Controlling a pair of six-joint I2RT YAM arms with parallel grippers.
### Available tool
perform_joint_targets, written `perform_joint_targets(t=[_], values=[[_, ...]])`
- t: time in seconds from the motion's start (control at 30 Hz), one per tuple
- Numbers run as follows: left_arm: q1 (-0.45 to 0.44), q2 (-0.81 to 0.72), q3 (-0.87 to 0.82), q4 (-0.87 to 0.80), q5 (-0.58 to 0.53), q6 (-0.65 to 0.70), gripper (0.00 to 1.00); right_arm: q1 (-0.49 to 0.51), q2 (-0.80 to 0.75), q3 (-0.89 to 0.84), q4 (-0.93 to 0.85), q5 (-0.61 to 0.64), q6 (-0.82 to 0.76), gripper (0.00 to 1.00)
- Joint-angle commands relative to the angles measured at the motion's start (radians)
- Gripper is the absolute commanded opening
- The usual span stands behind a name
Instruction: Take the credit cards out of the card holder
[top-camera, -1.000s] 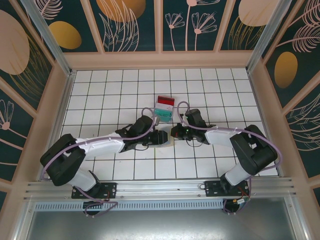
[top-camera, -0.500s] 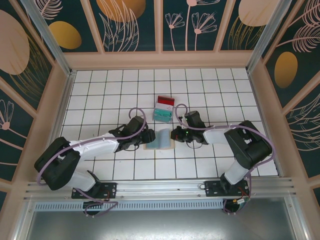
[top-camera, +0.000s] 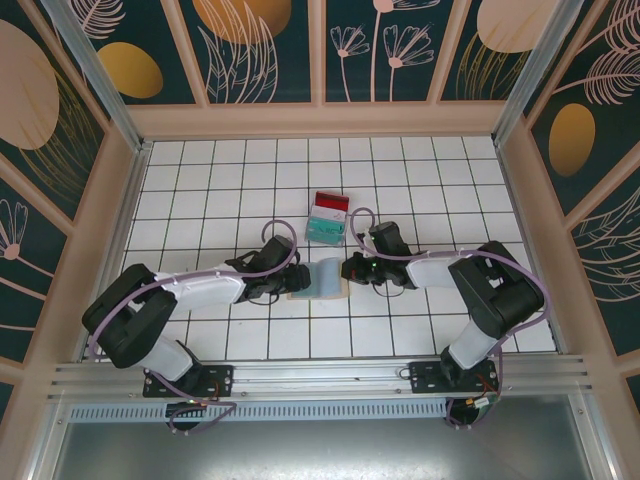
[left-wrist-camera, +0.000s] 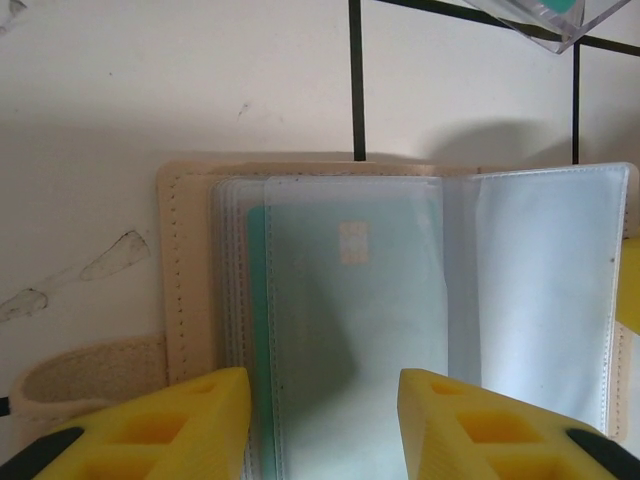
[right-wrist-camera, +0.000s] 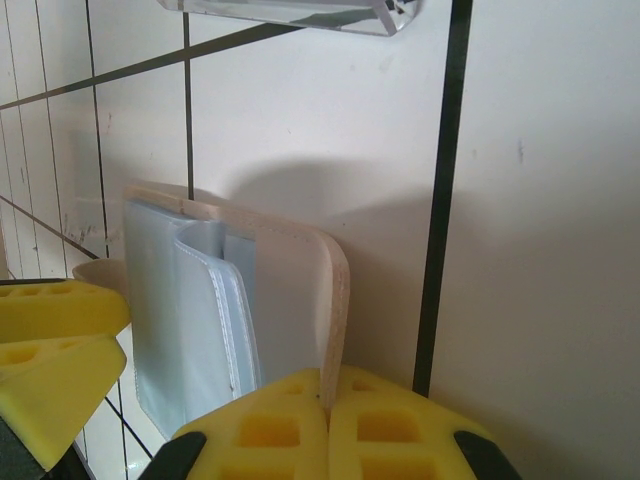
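From above, the card holder (top-camera: 318, 277) lies open on the tiled counter (top-camera: 200, 200), between the two arms. The left gripper (top-camera: 293, 278) is at its left edge and the right gripper (top-camera: 349, 268) at its right. Just beyond it, a red and a teal card (top-camera: 328, 216) lie already out.

At the left wrist, the yellow fingers (left-wrist-camera: 150, 425) stand partly open over the holder's clear sleeves (left-wrist-camera: 540, 290) and clamp nothing. A teal card (left-wrist-camera: 350, 260) with a pale chip sits inside the nearest sleeve. The corner of a clear tray (left-wrist-camera: 545, 18) shows at the top.

At the right wrist, the jaws are closed on the rim of the tan cover (right-wrist-camera: 335, 330), which is lifted slightly off the counter.

The likely trouble is the sleeve. If the left fingers close on plastic and card together, the pull would probably drag the whole holder instead of freeing the card. The right gripper's hold is on a thin edge and looks slight. A sideways tug could slip it, letting the cover fall back to the counter or the holder skate toward the tray.
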Motion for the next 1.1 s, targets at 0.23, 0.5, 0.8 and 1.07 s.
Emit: perform_joint_targets(t=[0.23, 0.5, 0.8, 1.07], values=[[0.0, 0.021, -0.013, 0.11, 0.14, 0.013, 0.44, 0.01, 0.003, 0.011, -0.011, -0.016, -0.005, 0.0], [-0.001, 0.002, 0.004, 0.142, 0.175, 0.027, 0.49, 0.013, 0.003, 0.011, -0.008, -0.012, 0.0, 0.0], [-0.045, 0.097, 0.121, 0.184, 0.27, 0.052, 0.47, 0.012, -0.01, 0.021, -0.02, -0.002, -0.002, 0.0], [-0.078, 0.153, 0.189, 0.122, 0.274, 0.093, 0.45, -0.011, -0.086, 0.013, -0.085, 0.045, -0.02, 0.12]])
